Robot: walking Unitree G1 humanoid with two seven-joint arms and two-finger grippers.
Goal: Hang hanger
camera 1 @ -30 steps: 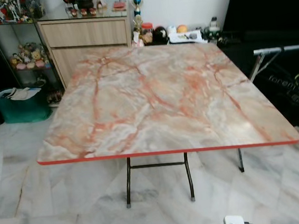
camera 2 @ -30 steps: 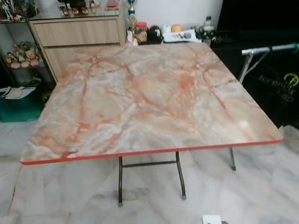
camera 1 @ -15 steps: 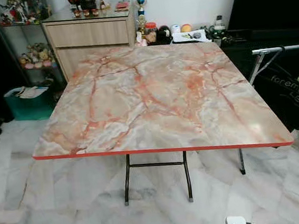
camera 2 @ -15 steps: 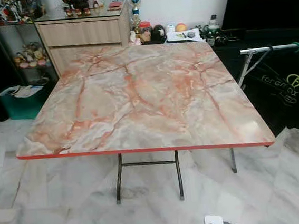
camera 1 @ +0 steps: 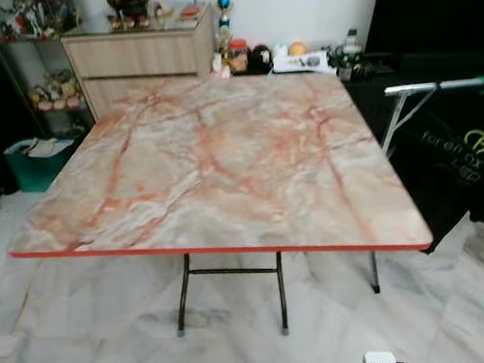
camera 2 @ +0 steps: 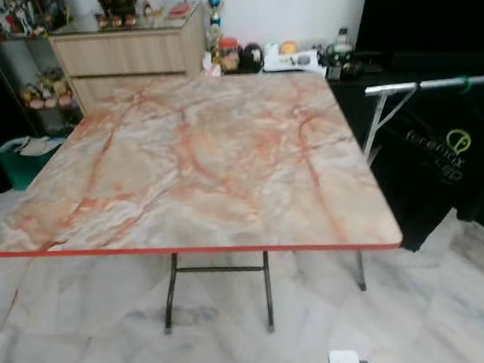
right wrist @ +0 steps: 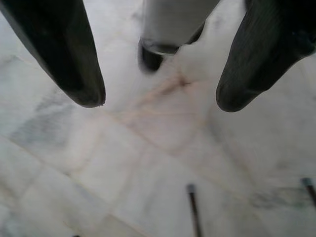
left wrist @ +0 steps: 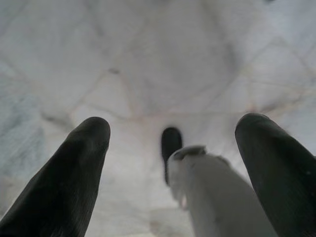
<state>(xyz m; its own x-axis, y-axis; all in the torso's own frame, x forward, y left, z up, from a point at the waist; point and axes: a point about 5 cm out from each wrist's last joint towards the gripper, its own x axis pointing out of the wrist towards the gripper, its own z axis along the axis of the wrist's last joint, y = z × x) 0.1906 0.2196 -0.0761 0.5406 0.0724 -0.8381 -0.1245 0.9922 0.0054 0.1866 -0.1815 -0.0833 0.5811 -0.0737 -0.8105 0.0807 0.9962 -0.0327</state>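
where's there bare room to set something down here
The marble-pattern table top is bare from its red front edge to the back. It gets crowded beyond the far edge, where jars and clutter sit, and on the cabinet top behind.

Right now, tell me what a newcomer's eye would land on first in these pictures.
First, the big folding table with its orange-veined marble top and red edge, standing in the middle on the pale marble floor. Next, the silver clothes rail to its right, set against black cloth. Behind the table, a wooden cabinet topped with figurines stands at the white wall.
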